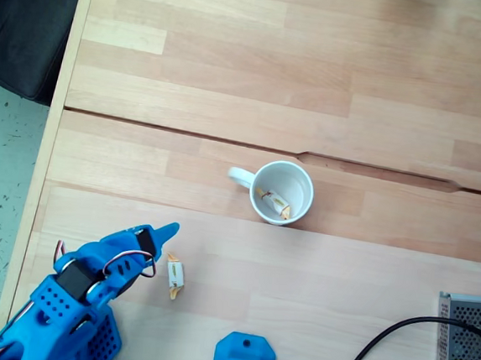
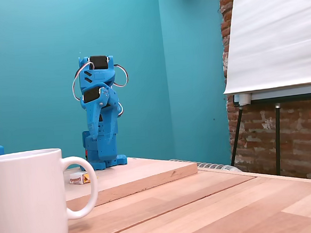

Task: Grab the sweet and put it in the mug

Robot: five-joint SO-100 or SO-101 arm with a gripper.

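Note:
In a fixed view from above, the white mug (image 1: 301,180) stands mid-table with its handle to the left, and one sweet (image 1: 274,202) lies inside it. Another sweet (image 1: 175,276), white with orange-yellow ends, lies on the wood at the lower left. My blue gripper (image 1: 167,231) is part open and empty, its tip a short way up and left of that sweet and not touching it. In a fixed view from table height, the mug (image 2: 25,203) is near at the left. The sweet (image 2: 80,179) on the table shows past its handle, and the folded arm (image 2: 99,117) stands behind.
A blue printed part (image 1: 243,357) sits at the bottom edge. A metal mesh box (image 1: 466,347) with a black cable (image 1: 382,348) is at the bottom right. The table's left edge (image 1: 49,172) is close to the arm. A flip-chart easel (image 2: 273,39) stands beyond the table.

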